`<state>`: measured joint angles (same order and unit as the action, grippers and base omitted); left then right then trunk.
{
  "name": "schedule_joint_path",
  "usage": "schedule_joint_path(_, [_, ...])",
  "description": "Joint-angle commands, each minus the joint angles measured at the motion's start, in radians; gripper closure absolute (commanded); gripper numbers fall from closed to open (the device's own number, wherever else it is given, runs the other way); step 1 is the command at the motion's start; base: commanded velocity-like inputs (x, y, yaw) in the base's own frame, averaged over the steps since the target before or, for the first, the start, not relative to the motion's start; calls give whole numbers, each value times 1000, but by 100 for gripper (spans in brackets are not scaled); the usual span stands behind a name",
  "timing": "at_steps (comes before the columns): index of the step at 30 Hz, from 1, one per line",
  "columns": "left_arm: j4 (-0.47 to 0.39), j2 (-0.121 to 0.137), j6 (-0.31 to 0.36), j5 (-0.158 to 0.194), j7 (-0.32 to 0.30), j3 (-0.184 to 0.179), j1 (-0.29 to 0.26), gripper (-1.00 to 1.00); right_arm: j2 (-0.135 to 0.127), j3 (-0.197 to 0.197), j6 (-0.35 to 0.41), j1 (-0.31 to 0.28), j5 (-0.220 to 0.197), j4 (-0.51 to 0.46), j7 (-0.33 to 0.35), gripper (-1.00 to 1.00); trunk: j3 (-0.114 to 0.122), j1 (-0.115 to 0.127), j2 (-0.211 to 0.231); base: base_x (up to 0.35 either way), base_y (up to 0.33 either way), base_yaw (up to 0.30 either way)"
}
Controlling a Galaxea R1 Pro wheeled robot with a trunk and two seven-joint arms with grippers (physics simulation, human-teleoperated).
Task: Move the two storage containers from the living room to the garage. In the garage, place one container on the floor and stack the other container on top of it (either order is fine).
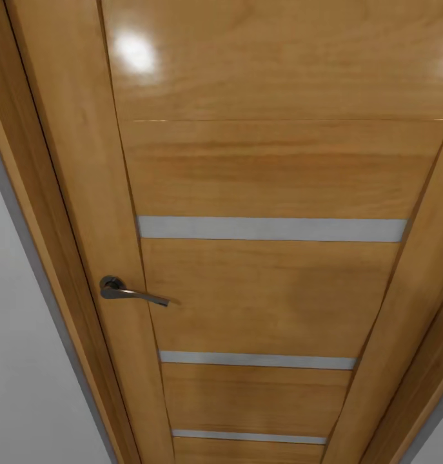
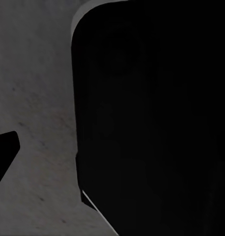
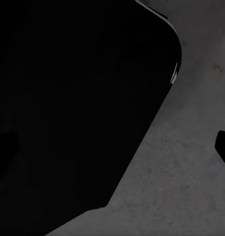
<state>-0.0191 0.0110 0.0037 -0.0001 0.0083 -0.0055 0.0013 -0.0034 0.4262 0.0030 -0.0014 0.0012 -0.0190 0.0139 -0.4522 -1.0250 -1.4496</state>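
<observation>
Head view: an orange-wood door (image 1: 273, 180) stands close ahead, shut in its frame (image 1: 50, 212). Three pale horizontal slits cross the door; the uppermost slit (image 1: 271, 229) is the widest seen. A dark metal lever handle (image 1: 127, 291) sits at the door's left edge, lever pointing toward the middle of the door. A glare spot lies on the upper panel. White wall (image 1: 21, 361) shows to the left of the frame, and a small strip of it at the lower right.

Left wrist view: a large black body with a rounded corner (image 2: 152, 118) hangs over rough dark grey concrete floor (image 2: 34, 98). A black fingertip (image 2: 4, 150) enters at one edge. State of the left pincer: cannot tell.

Right wrist view: a similar black body (image 3: 78, 108) over the same grey floor (image 3: 181, 182); a black fingertip (image 3: 224, 147) at the edge. State of the right pincer: cannot tell.

The floor under both wrists is bare concrete where seen.
</observation>
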Motion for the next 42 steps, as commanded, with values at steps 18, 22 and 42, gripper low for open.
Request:
schedule_joint_path(18, [-5, 1, -1, 0, 1, -1, 0, -100, 2, 5, 0, 0, -14, -1, 1, -100, -1, 0, 0, 0, 0, 0])
schedule_joint_path(22, [-5, 1, -1, 0, 1, -1, 0, -100, 2, 5, 0, 0, -13, -1, 1, -100, -1, 0, 0, 0, 0, 0])
schedule_joint_path(42, [-5, 1, -1, 0, 1, -1, 0, -100, -3, 17, -10, 0, -8, -33, -10, -100, -1, 0, 0, 0, 0, 0])
